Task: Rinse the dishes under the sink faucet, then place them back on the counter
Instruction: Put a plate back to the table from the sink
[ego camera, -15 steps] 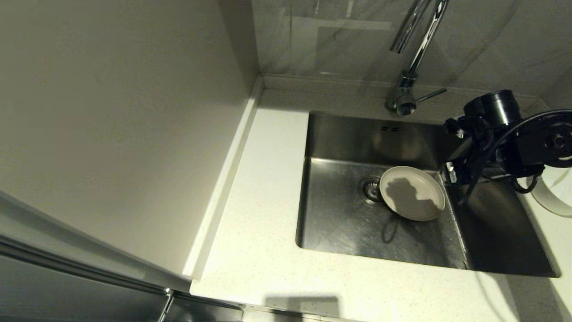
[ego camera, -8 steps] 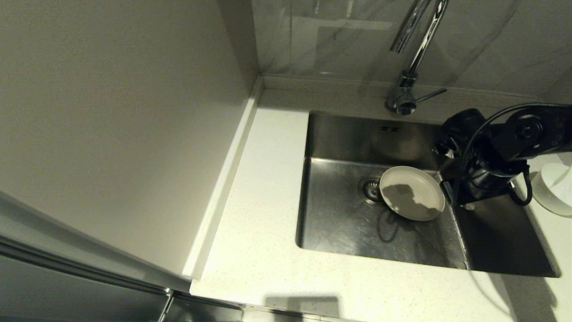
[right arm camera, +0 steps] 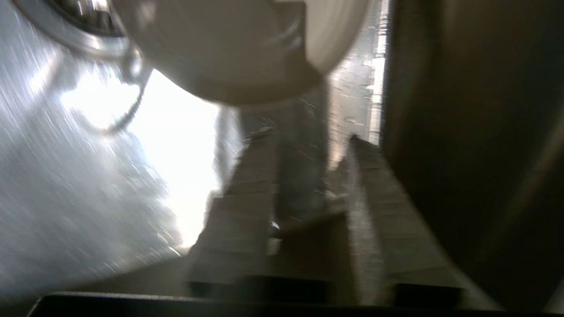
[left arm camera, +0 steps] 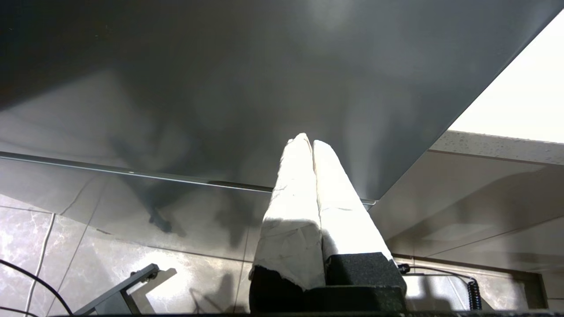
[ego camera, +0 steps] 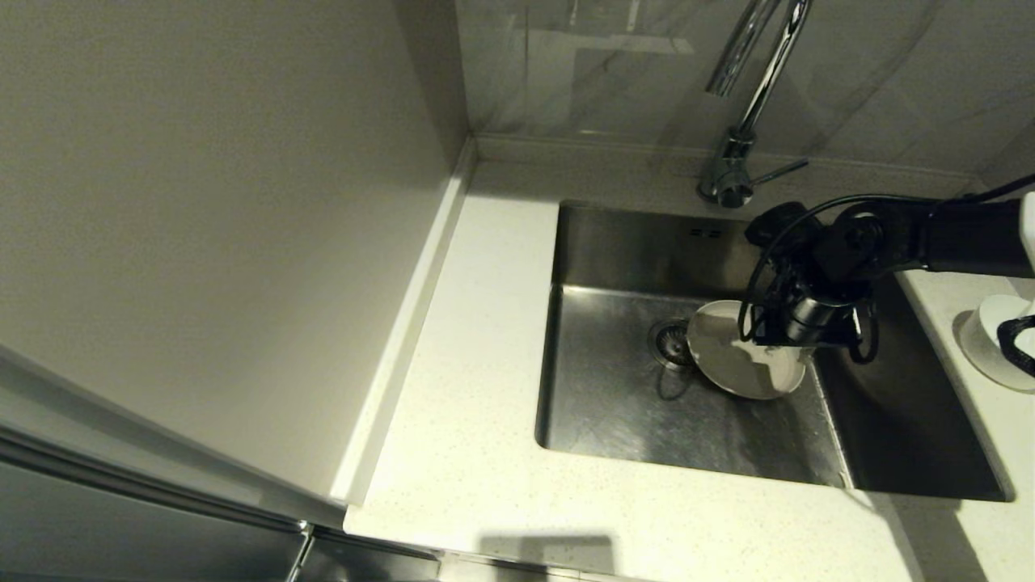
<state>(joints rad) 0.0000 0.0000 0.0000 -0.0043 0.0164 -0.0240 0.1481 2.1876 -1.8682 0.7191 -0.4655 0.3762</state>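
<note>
The right gripper (ego camera: 768, 356) hangs over the plate (ego camera: 728, 356) in the sink (ego camera: 614, 420), fingers (right arm camera: 246, 185) narrowly parted and empty, seemingly to straddle its rim for lifting toward the faucet (ego camera: 740, 153)

I see the plate (ego camera: 732, 364) flat on the sink (ego camera: 614, 404) floor, bowl (ego camera: 990, 339) on counter (ego camera: 485, 453) (rt side).

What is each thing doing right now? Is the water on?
plate: lying in the sink, not held.
sink faucet: no water running.
sink: holds only the plate.
bowl: upright on the counter.
right tool: open, over the plate.
left tool: shut, parked away.
</note>
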